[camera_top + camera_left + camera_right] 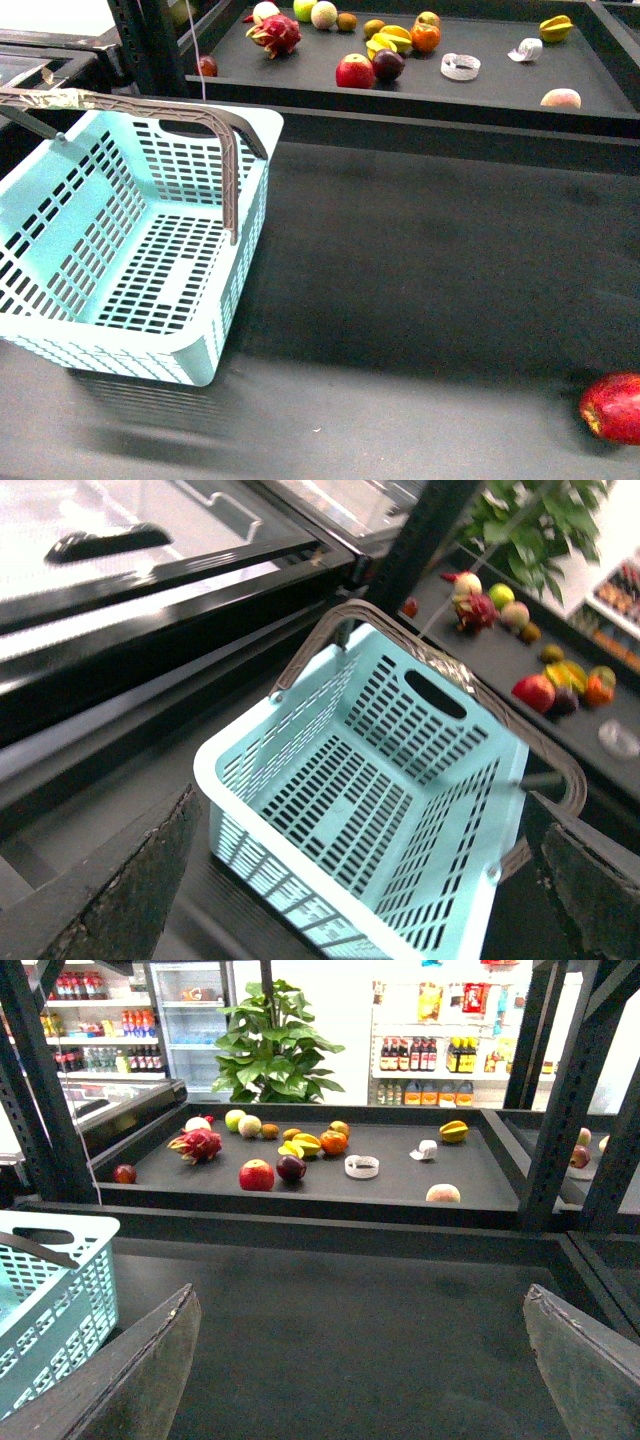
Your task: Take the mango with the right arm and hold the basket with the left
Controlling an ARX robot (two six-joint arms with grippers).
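The turquoise basket (130, 240) stands empty on the dark table at the front left, with a grey-brown handle (232, 170) swung up over its rim. The mango (396, 33) lies alone on the dark table at the front right; it does not show in the right wrist view (307, 1143). My left gripper (350, 900) is open and hovers above the basket (370, 800), touching nothing. My right gripper (355, 1370) is open and empty over bare table, far short of the tray. Neither arm shows in the front view.
The back tray (300, 85) has a raised front rim and holds a red apple (355, 72), a dark plum (388, 65), an orange (426, 38), a dragon fruit (277, 34) and a star fruit (556, 28). A red fruit (612, 408) lies front right. Black rack posts (570, 1090) flank the tray.
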